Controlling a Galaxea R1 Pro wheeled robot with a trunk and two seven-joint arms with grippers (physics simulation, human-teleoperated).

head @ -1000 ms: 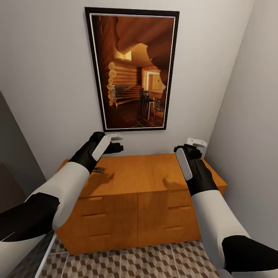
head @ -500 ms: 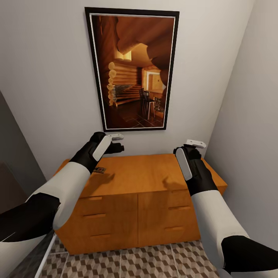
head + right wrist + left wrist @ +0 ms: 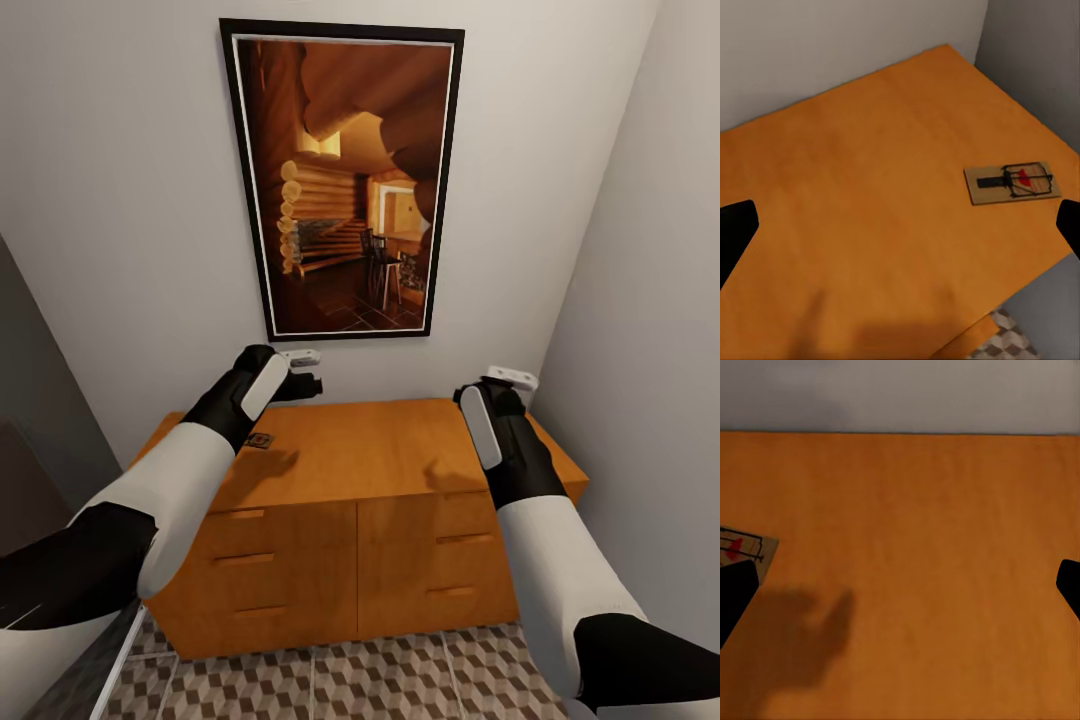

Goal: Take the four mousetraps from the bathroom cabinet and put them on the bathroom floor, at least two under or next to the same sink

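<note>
The orange-brown cabinet [image 3: 360, 450] stands against the wall under a framed picture. One mousetrap [image 3: 259, 440] lies on its top near the left end, half hidden by my left forearm; in the left wrist view this mousetrap [image 3: 742, 547] shows at the picture's edge. Another mousetrap [image 3: 1011, 182], a tan slab with dark wire and a red spot, lies near the cabinet top's right end. My left gripper [image 3: 300, 372] hovers open above the cabinet's back left, my right gripper [image 3: 508, 382] open above its back right. Both hold nothing. The dark fingertips [image 3: 735, 232] stand wide apart.
A grey wall [image 3: 650, 300] closes in on the right, close to the cabinet's end. The cube-patterned floor [image 3: 400, 680] shows in front of the drawers [image 3: 300, 560]. A dark panel [image 3: 40, 440] stands at the left.
The right wrist has turned a little and its gripper has drifted slightly down and to the right. The left gripper has barely moved. The mousetraps lie where they were.
</note>
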